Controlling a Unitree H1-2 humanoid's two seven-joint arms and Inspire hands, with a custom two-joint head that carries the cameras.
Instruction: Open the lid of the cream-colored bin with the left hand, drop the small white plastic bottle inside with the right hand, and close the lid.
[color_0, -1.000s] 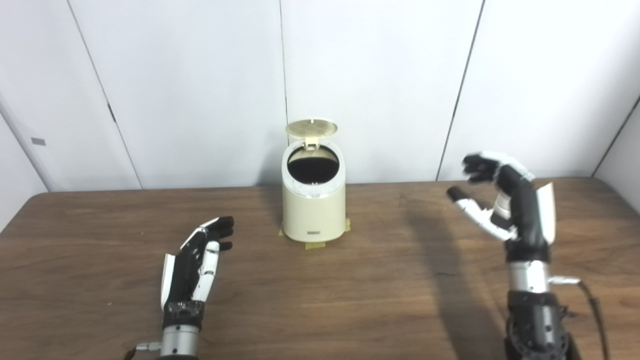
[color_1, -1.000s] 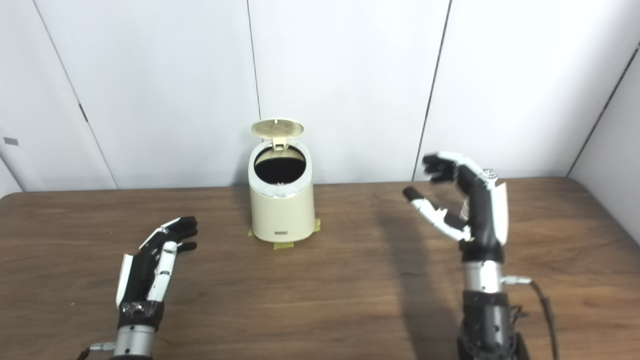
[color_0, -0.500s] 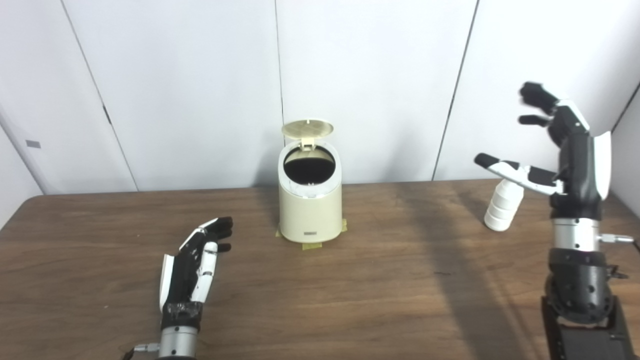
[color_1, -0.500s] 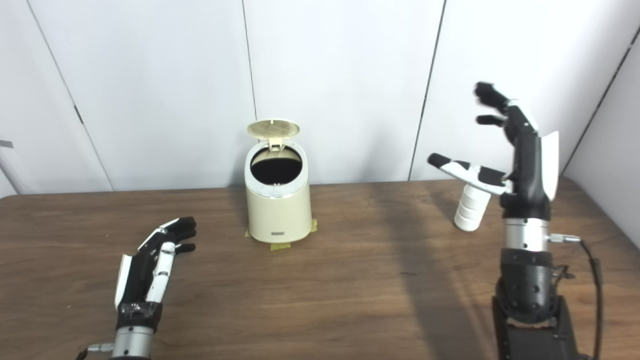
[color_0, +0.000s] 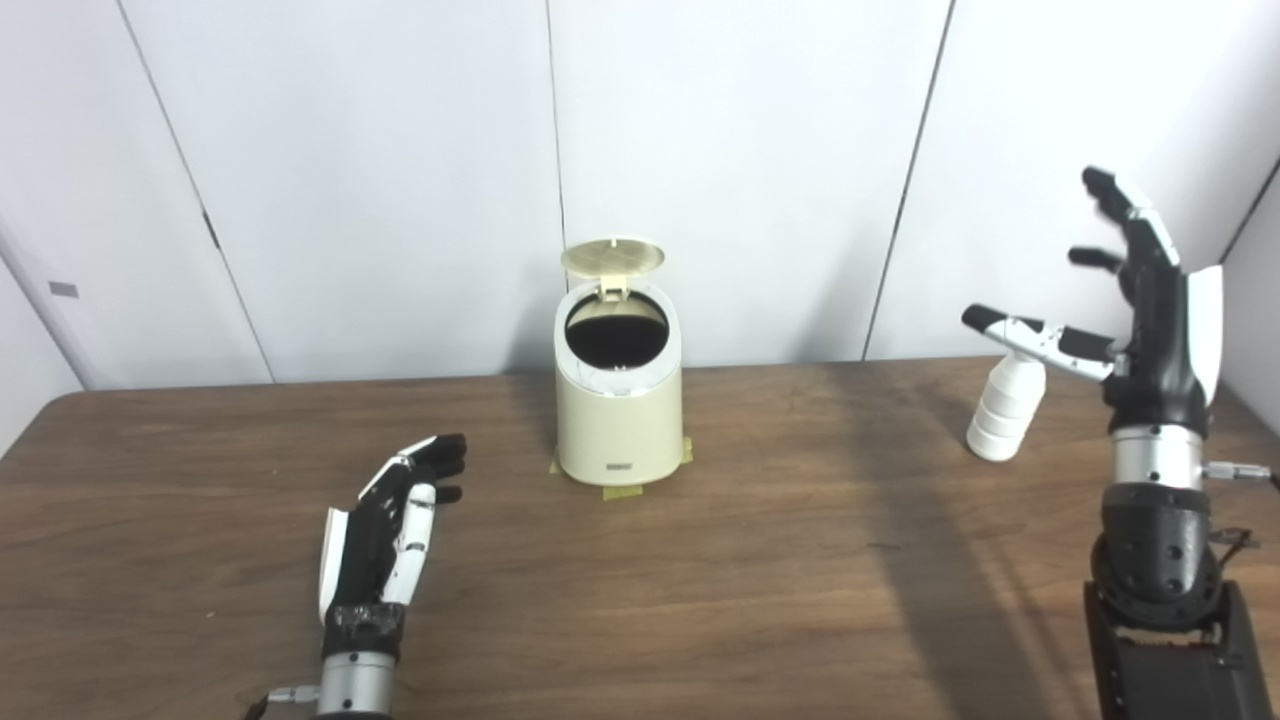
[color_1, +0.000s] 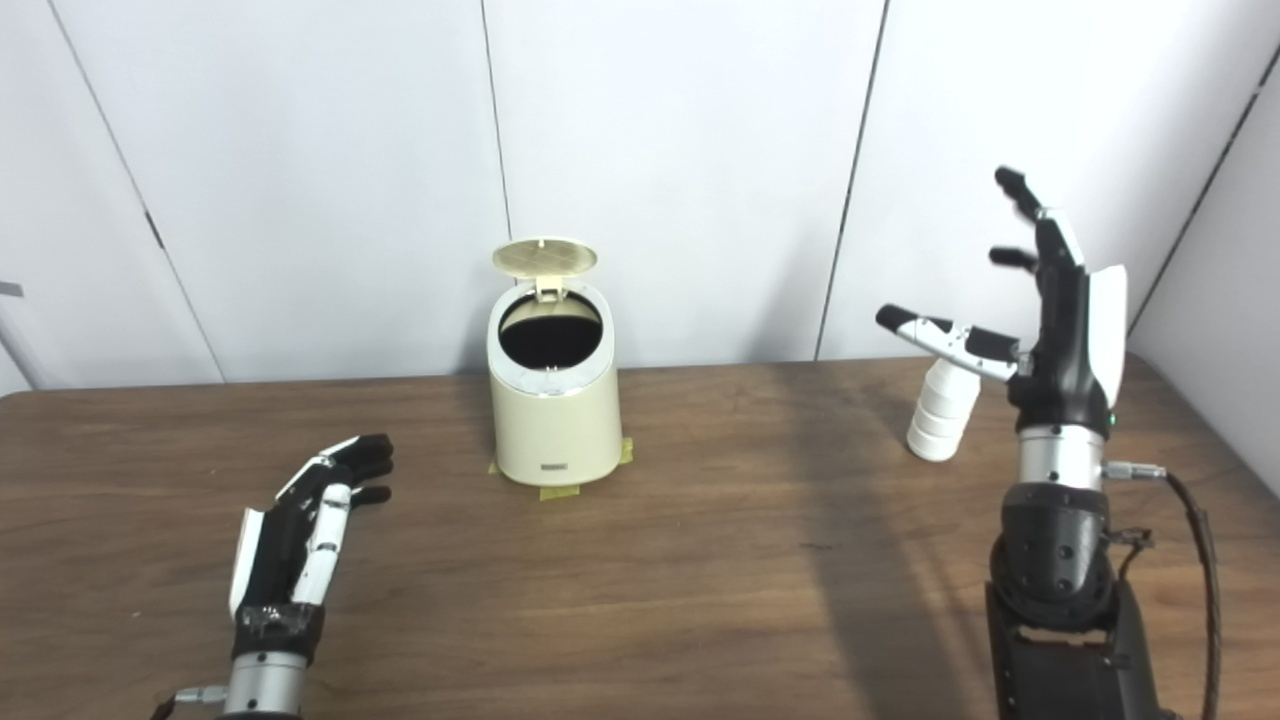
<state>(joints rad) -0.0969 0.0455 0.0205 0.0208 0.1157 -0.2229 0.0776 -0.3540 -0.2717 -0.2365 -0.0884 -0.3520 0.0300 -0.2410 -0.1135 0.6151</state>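
Note:
The cream-colored bin (color_0: 618, 425) stands at the back middle of the table, its round lid (color_0: 613, 258) tipped up and the dark opening showing. A small white plastic bottle (color_0: 1001, 413) stands upright on the table at the far right. My right hand (color_0: 1140, 300) is raised above and in front of it, fingers spread wide, thumb crossing the bottle's top in the picture, holding nothing. My left hand (color_0: 390, 530) rests low over the table, front left of the bin, fingers apart and empty.
Yellow tape (color_0: 620, 487) marks the bin's foot on the wooden table (color_0: 760, 580). White wall panels stand close behind the bin. A cable (color_1: 1195, 540) hangs beside my right forearm near the table's right edge.
My right hand has swung right and up, its fingers spreading wider, uncovering the bottle behind it. The camera has shifted slightly. The left hand, bin and lid stay put.

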